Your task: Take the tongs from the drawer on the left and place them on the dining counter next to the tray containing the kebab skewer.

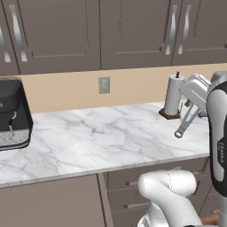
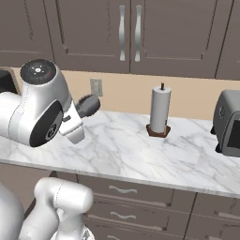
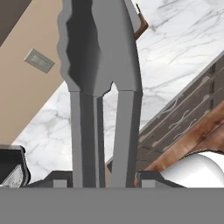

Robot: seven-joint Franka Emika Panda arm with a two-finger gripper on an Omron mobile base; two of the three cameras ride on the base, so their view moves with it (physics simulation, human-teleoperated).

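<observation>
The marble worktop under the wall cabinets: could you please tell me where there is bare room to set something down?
The marble worktop lies bare between the coffee machine and the paper towel holder, and again between that holder and the toaster. It is crowded by the holder, where the end effector holds the tongs.

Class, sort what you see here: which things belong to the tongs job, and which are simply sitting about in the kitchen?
Belongs to the job:
- tongs, held in the end effector

Just sitting about:
- paper towel roll
- toaster
- coffee machine
- wall socket
</observation>
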